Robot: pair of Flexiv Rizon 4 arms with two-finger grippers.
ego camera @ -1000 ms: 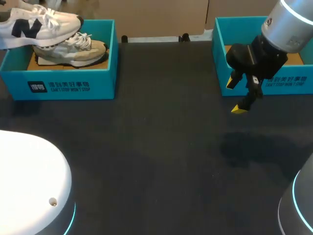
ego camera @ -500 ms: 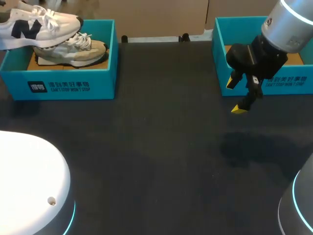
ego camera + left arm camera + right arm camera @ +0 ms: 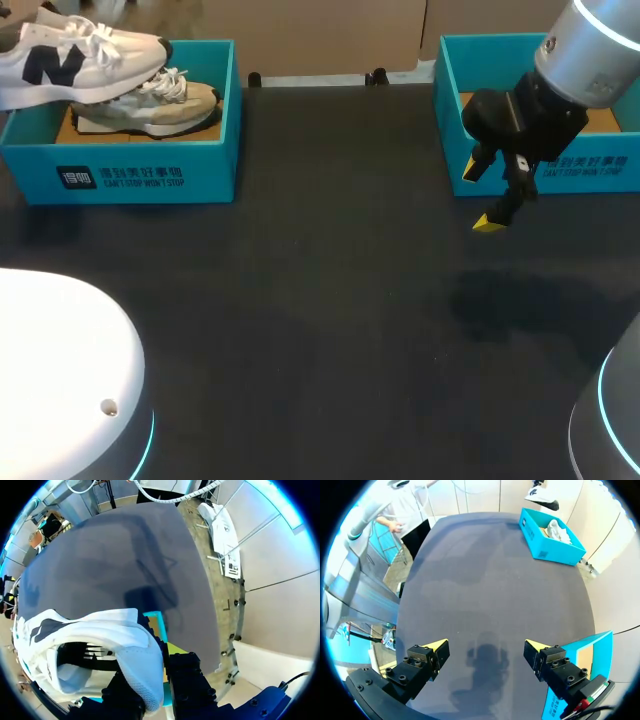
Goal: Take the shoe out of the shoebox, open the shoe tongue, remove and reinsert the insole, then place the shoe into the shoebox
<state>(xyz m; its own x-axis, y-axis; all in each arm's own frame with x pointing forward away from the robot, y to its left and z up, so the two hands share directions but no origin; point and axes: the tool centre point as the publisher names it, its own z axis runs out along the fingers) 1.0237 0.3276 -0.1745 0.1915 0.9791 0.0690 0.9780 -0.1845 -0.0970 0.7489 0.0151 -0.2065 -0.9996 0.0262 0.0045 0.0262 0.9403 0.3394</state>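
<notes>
Left gripper [image 3: 155, 682] holds shoe [image 3: 80, 55] above shoebox [image 3: 140, 175] | right gripper [image 3: 480, 197] spread over table [image 3: 330, 300]

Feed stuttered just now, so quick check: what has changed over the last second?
The white shoe, gripped by the left hand, shifted slightly at about the same height above the left shoebox. The right hand stayed open and still by the right shoebox; the beige shoe stayed boxed.

Your head camera looks down from above and behind onto the dark table [image 3: 330, 300], with the teal shoebox [image 3: 140, 170] at its far left. Your left wrist camera sits hard against the white shoe [image 3: 100, 635], facing out across the table. Your right wrist camera hangs higher and looks down on the same table, with that shoebox far ahead.
</notes>
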